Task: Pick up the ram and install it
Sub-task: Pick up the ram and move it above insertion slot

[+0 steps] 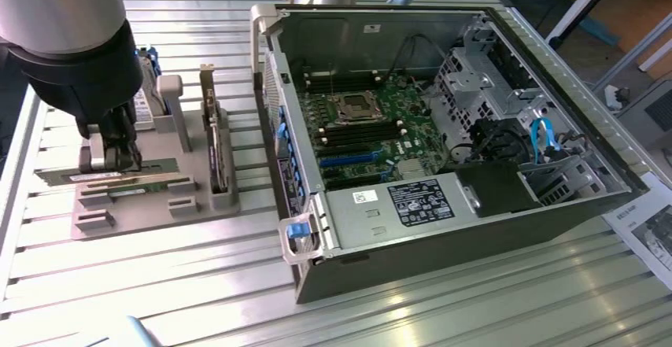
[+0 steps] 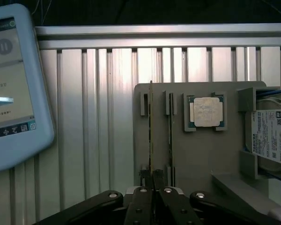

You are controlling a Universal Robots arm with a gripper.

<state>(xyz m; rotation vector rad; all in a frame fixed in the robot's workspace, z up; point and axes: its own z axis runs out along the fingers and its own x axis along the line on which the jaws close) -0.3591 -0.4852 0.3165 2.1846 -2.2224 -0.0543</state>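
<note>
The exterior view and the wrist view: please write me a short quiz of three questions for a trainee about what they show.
1. True or false: the gripper is shut on a ram that is lifted clear of the holder.
2. What lies on the holder beside the other ram? A) a processor B) a screwdriver C) a fan
3. Fill in: the open case lies to the exterior view's ____ of the holder.

Key: 1 true; 2 A; 3 right.
</note>
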